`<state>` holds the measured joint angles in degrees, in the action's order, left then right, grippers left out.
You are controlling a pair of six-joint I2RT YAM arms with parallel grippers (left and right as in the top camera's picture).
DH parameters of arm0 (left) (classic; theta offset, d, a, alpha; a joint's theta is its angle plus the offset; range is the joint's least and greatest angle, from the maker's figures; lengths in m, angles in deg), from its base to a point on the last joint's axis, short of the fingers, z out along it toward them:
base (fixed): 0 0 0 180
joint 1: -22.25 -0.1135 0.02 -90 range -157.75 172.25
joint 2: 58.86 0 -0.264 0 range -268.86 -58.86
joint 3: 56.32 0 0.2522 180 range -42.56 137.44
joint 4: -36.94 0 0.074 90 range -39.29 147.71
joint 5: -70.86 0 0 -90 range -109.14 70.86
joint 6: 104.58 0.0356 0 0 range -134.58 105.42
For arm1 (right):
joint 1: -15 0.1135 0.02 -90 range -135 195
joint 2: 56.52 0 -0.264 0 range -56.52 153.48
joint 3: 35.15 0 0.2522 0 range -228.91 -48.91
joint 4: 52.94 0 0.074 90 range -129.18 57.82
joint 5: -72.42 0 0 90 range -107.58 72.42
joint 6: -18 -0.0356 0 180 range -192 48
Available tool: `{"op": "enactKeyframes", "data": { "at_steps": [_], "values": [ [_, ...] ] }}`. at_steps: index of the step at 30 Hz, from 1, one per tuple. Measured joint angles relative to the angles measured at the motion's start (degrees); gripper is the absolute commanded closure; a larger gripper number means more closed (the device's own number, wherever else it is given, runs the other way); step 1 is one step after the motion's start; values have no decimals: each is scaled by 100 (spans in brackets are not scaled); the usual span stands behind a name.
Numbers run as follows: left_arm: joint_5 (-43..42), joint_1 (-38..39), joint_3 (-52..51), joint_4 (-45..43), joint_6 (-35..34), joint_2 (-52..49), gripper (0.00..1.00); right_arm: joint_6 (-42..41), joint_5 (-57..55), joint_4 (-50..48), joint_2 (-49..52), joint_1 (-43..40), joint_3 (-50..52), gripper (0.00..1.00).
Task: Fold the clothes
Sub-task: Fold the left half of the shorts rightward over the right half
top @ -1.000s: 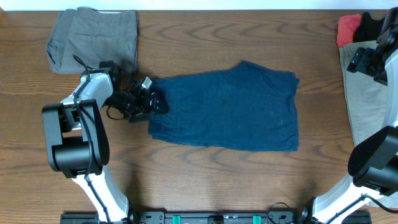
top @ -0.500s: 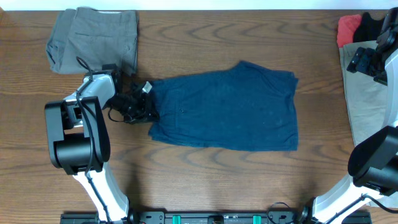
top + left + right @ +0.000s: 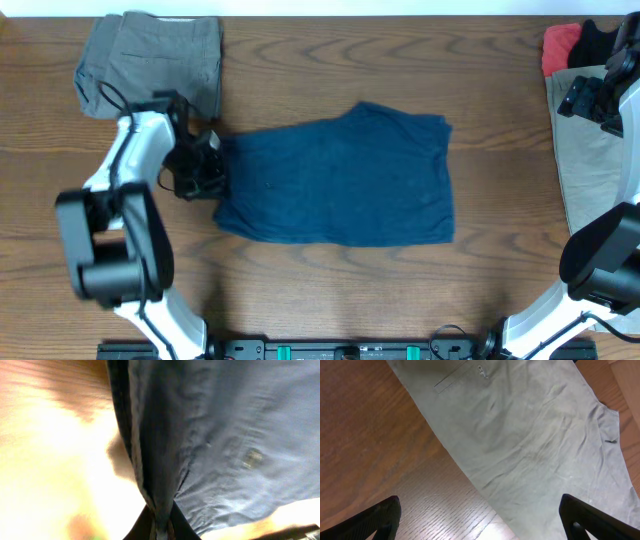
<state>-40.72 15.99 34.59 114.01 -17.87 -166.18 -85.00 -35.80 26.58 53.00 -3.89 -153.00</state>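
Wooden table (image 3: 330,290), seen from above: navy shorts (image 3: 340,180) lie spread flat at centre, their left edge pinched between the closed fingers of the left gripper (image 3: 215,165), with the fabric bunched at that spot in the wrist view. Grey shorts (image 3: 150,60) sit at the far left corner. At right, the right gripper (image 3: 480,510) hangs with jaws spread wide over a khaki garment (image 3: 520,435), near a red piece (image 3: 560,42) and a black piece (image 3: 598,40).

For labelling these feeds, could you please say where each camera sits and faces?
Overhead: above the table, facing down at navy shorts; both arms show.
Left wrist: on the left arm, close on the shorts; left gripper pinches them.
Right wrist: facing down at khaki garment; right gripper open.
Overhead and left wrist share the shorts.
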Motion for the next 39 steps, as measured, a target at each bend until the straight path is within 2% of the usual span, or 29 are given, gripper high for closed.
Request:
{"op": "enactKeyframes", "data": {
  "at_steps": [8,13,26,34,39],
  "values": [
    [861,282,1709,1958,-120,1204,94,0,0,0,0,0,0,1],
    [1176,918,2647,2507,-120,1349,94,0,0,-2,0,0,0,1],
    [1300,2396,2627,2057,-315,1176,94,0,0,0,0,0,0,1],
    [1276,2885,2061,1471,-431,942,94,0,2,-2,0,0,0,1],
    [957,2986,1611,841,-444,728,94,0,0,0,2,0,0,1]
  ]
}}
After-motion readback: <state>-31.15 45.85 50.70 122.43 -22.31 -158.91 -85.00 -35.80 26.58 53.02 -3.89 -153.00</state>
